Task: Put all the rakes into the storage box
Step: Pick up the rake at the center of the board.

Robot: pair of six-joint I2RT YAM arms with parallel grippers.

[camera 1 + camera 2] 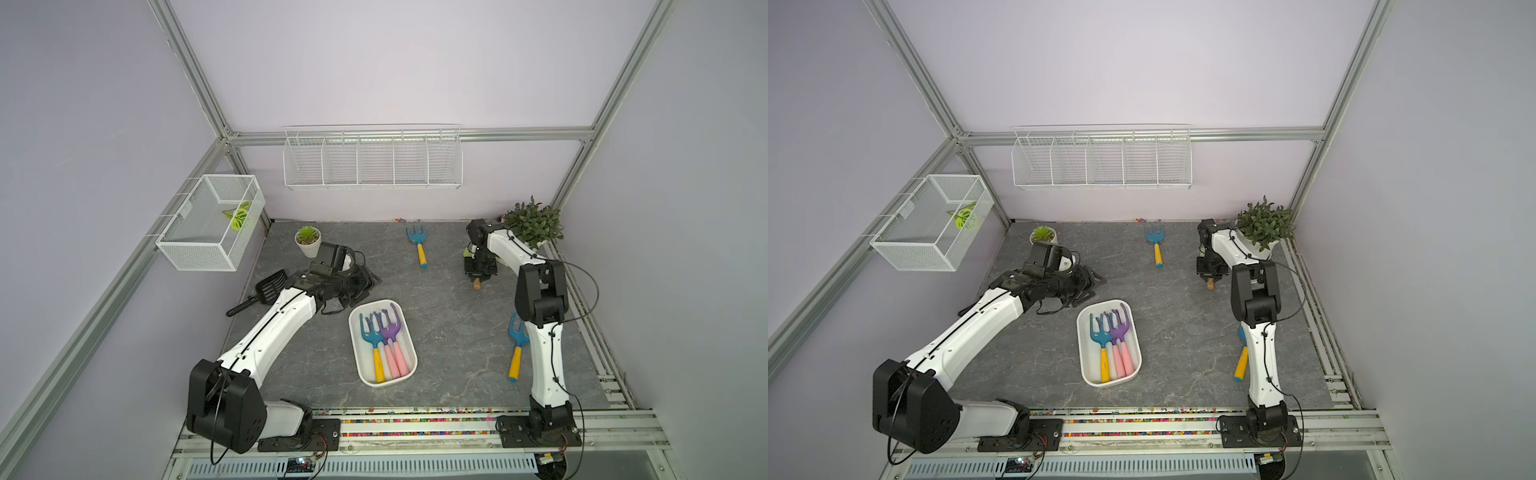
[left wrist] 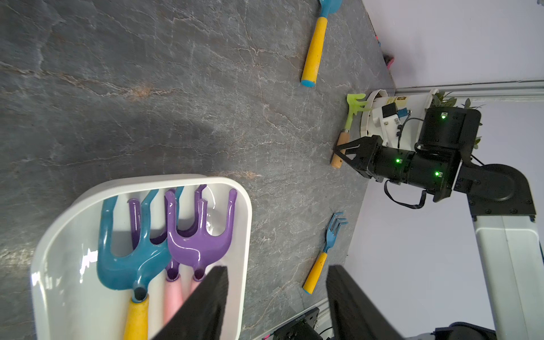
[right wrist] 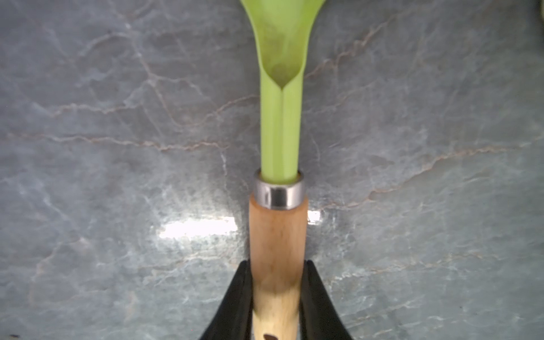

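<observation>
R gripper (image 3: 276,266) clenched on lime-green rake w/ wooden handle (image 3: 279,132), far right of grey marble-look table (image 1: 449,332); L gripper (image 2: 276,269) released, empty.

L arm reaches fwd from near edge, jaws apart near far left corner of shallow white plastic storage box (image 1: 356,343) mid-table. R arm stretches further back, elbow high, gripper pointing down, both fingers (image 3: 238,294) pressing handle's sides near butt end. Box holds a teal rake w/ yellow handle (image 1: 372,345) + two purple rakes w/ pink handles (image 1: 391,332). A blue rake w/ yellow handle (image 1: 516,349) lies partly under R arm; another blue rake (image 1: 417,245) further back. Lime rake lies on table, well apart from box, tines toward leafy potted plant (image 1: 534,224); steel ferrule (image 3: 278,194) joins green neck to handle.
</observation>
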